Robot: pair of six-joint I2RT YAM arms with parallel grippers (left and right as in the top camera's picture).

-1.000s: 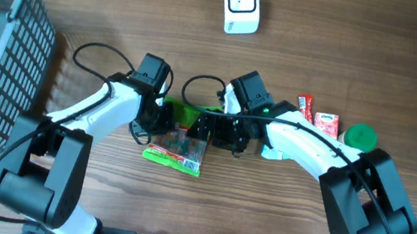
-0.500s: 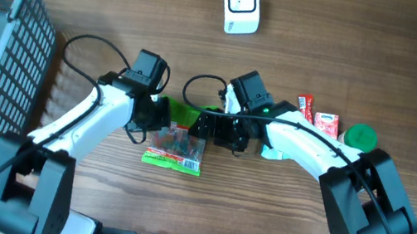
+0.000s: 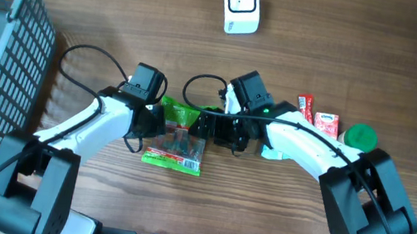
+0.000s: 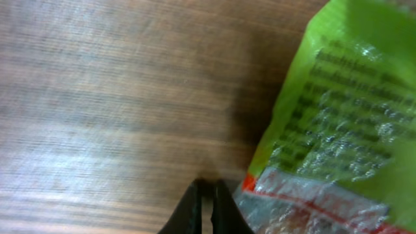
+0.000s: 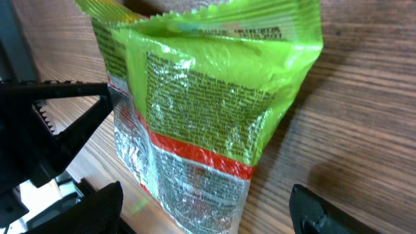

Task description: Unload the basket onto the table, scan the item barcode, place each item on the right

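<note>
brown wood-grain table (image 3: 388,45) fills every view. near its middle, a little toward the front edge, lies the snack bag (image 3: 177,136), the item to be scanned: its top half is bright green with small print, and a red band crosses it above a clear, shiny lower part. in the overhead view its sealed green end points to 12 o'clock and a green strip shows along its 6 o'clock end.

the left gripper (image 4: 207,195) sits at the bag's 9 o'clock side. its two black fingers are pressed together with nothing between them, their tips on the wood just beside the middle of the bag's left edge. whether they touch the wrapper cannot be told.

the right gripper (image 3: 204,126) is at the bag's 3 o'clock side with its jaws spread wide. in the right wrist view the bag's end sits in the gap between the two fingers, and the finger at the lower right stands clear of the wrapper. it grips nothing.

further out, at 12 o'clock from the bag and well apart, a white scanner (image 3: 240,4) stands near the far edge. at 9 to 10 o'clock a grey mesh basket (image 3: 2,42) fills the corner. at 2 to 3 o'clock, past the right arm, lie two small red packets (image 3: 316,115) and a round green lid (image 3: 361,137).
</note>
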